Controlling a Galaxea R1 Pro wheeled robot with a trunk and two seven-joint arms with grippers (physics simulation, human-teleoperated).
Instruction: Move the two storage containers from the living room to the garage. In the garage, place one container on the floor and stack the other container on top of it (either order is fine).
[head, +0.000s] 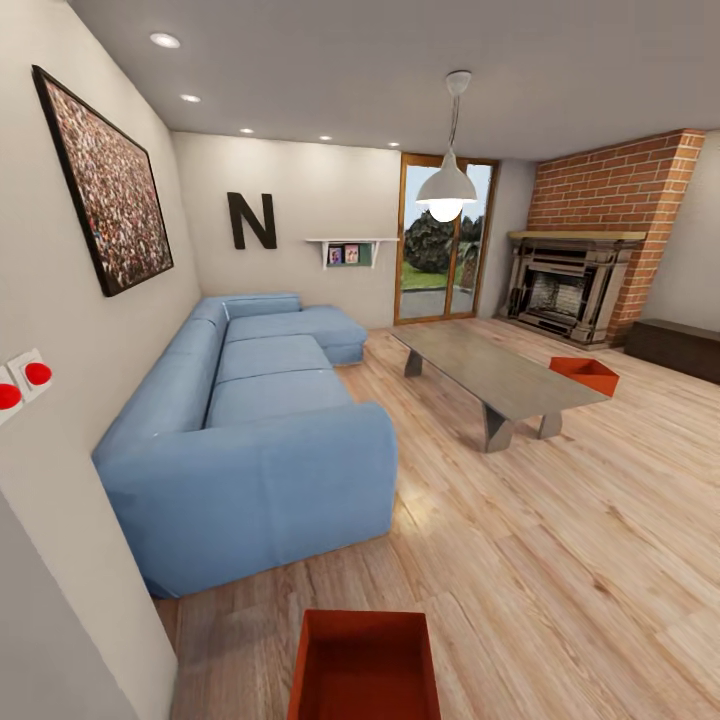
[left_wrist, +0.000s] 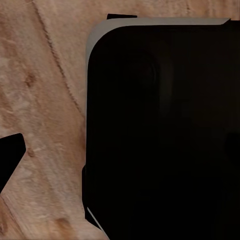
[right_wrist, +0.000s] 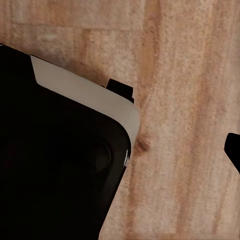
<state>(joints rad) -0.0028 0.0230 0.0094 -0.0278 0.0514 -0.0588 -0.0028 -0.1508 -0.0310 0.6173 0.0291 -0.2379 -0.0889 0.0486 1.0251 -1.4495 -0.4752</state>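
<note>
I am in the living room with its light wood-plank floor (head: 560, 560). One orange-red storage container (head: 365, 665) sits on the planks right below me at the near edge of the head view, open side up. The other storage container (head: 585, 373) lies on the floor past the far right end of the grey low table (head: 490, 370). In the left wrist view a dark finger tip (left_wrist: 10, 152) pokes in over the planks beside my black base (left_wrist: 165, 135). The right wrist view has a similar dark tip (right_wrist: 233, 147) beside the base (right_wrist: 55, 170). Neither holds anything that I can see.
A blue sectional sofa (head: 250, 420) fills the left side along the wall. The brick fireplace (head: 570, 285) and a dark brown chest (head: 675, 348) stand at the far right, glass doors (head: 445, 240) at the back. Open plank floor stretches between sofa, table and me.
</note>
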